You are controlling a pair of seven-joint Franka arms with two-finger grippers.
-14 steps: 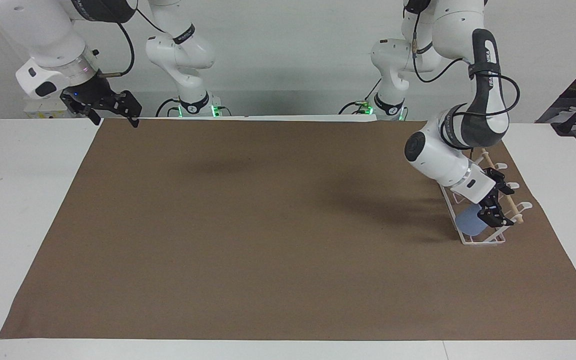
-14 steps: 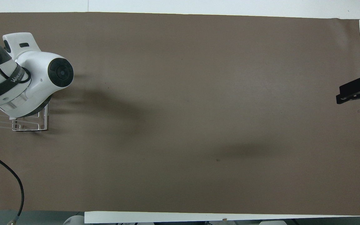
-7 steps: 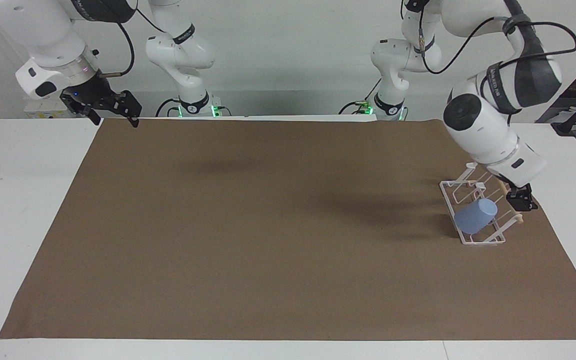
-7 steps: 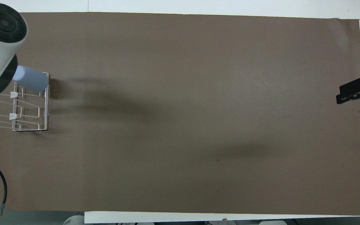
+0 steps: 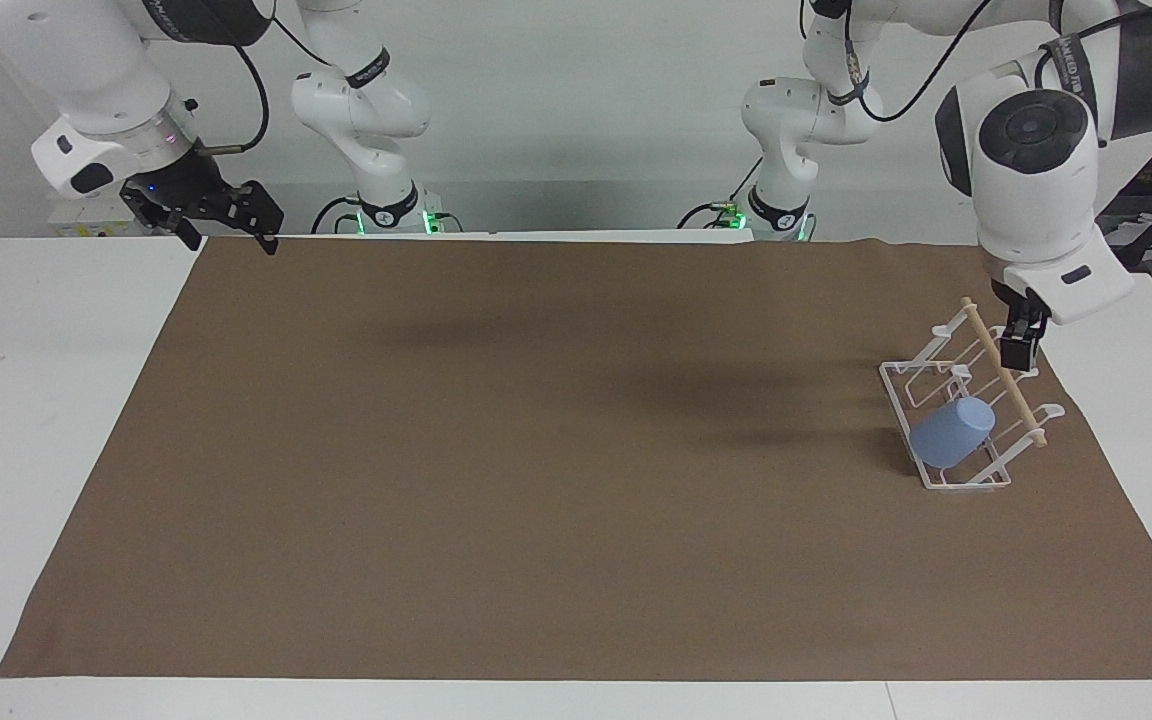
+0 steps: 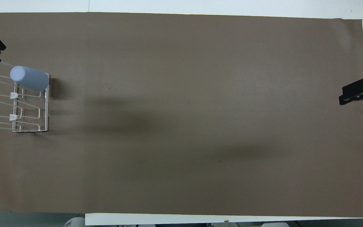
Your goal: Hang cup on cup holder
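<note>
cup left on the rack, left arm pulling clear

the cup [image 5: 951, 432] now sits mouth-down and tilted over one of the slanted wire prongs of the rack [image 5: 946, 478], at the rack's end farther from the robots. nothing is holding it. a second ago the left gripper [image 5: 1018, 345] was down at the rack with its fingers around the cup; half a second ago it had already let go and drawn off to the side. now it hangs over the rack's end farther from the robots, beside the wooden dowel [image 5: 1002, 372], and is well apart from the cup. it carries nothing. from this angle its fingers are seen edge-on, so i cannot tell from the view how wide they stand; they appear to be fully spread.

the cup has not shifted on its prong between the last two moments, which suggests it is seated and stable without support. the rack itself stays put on the brown mat [image 5: 536, 450], at the left arm's end of the table.

the right gripper [image 5: 226, 215] waits with open fingers, empty, over the middle part of the mat's edge at the right arm's end of the table, well apart from the rack.

judging by how things lie, the hanging is done; what is left is likely only the left arm's retreat to rest.
</note>
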